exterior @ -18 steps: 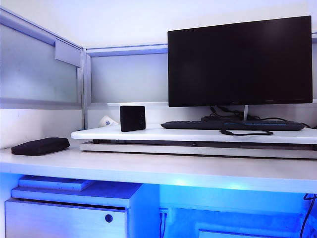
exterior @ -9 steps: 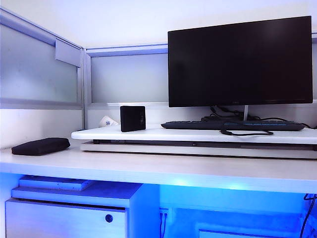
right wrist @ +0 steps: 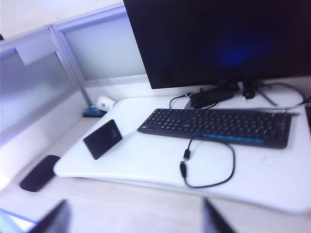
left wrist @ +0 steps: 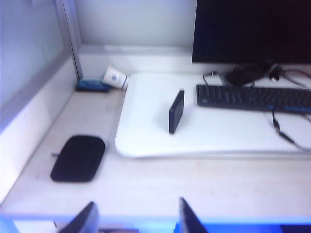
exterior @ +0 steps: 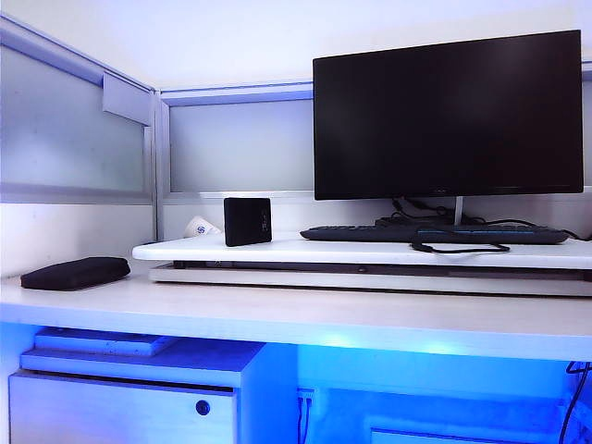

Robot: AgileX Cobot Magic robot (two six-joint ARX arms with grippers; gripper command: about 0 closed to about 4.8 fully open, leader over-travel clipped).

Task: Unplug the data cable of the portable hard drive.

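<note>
the left gripper (left wrist: 135, 218) shows only as two dark finger tips low in its wrist view, well parted with bare desk between them and nothing held; the right gripper (right wrist: 134, 217) likewise shows two blurred dark tips standing wide apart and empty. neither arm appears in the exterior view, so both seem to hang back at the near edge of the desk, well apart from the work. the job looks to be done, the cable already unplugged. at about twelve o'clock from the left fingers, on the smooth white rounded board (left wrist: 146, 145), the small flat dark rectangular hard drive (left wrist: 176, 111) stands on edge, its face glossy and its corners rounded. from the right fingers at about one o'clock lies the thin black looped data cable (right wrist: 214, 165), limp and rubbery, its small plug ends just beside each other in front of the long black plastic keyboard (right wrist: 218, 127). the cable no longer joins the drive; it appears apart from it. the next move would call for only lowering the arms to rest and closing the empty grippers. a soft black oblong pouch (left wrist: 77, 158) lies at ten o'clock on the pale matte desk (left wrist: 146, 184).
</note>
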